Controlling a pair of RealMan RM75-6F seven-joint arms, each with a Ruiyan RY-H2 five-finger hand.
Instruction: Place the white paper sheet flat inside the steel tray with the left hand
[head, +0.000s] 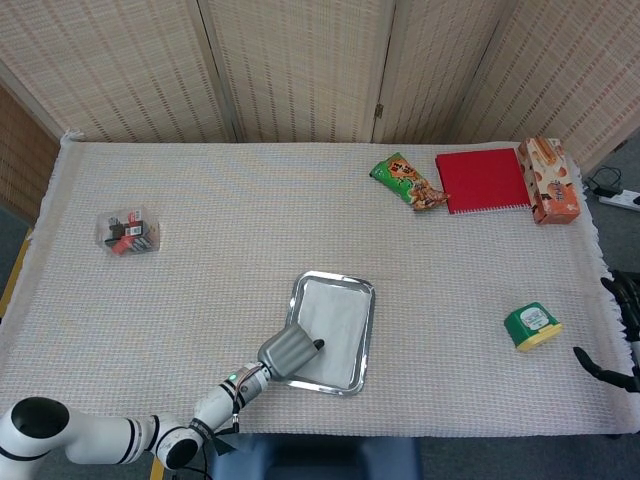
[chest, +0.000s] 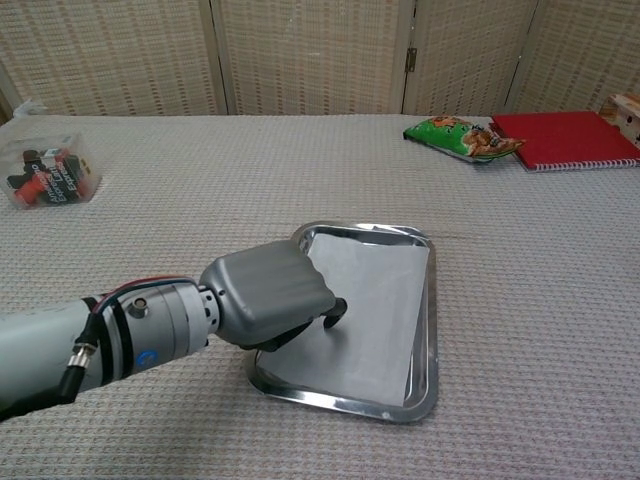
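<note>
Resting over the near left corner of the tray (chest: 432, 330), the left hand (chest: 268, 297) has its fingers curled down and a dark fingertip (chest: 334, 311) touching the paper (chest: 375, 300). Whether it pinches the sheet's left edge or only presses on it I cannot tell, since the hand's own back hides that edge in both views. The paper lies inside the tray, within the rim on the far and right sides, and looks flat there.

The main risk, as I judge it, is in the withdrawal. If the hand grips or merely sticks to the sheet, pulling away toward the bench (head: 200, 300) edge could drag the paper up over the near rim or crease it. A sideways slide of the fingertip could skew the sheet so a corner rides up the tray wall. The tray is light-looking and sits on woven cloth; a knock from the hand as it lifts could shift or tip it.

The right hand (head: 620, 335) shows only at the far right edge of the head view, fingers apart, holding nothing and well apart from the tray.
</note>
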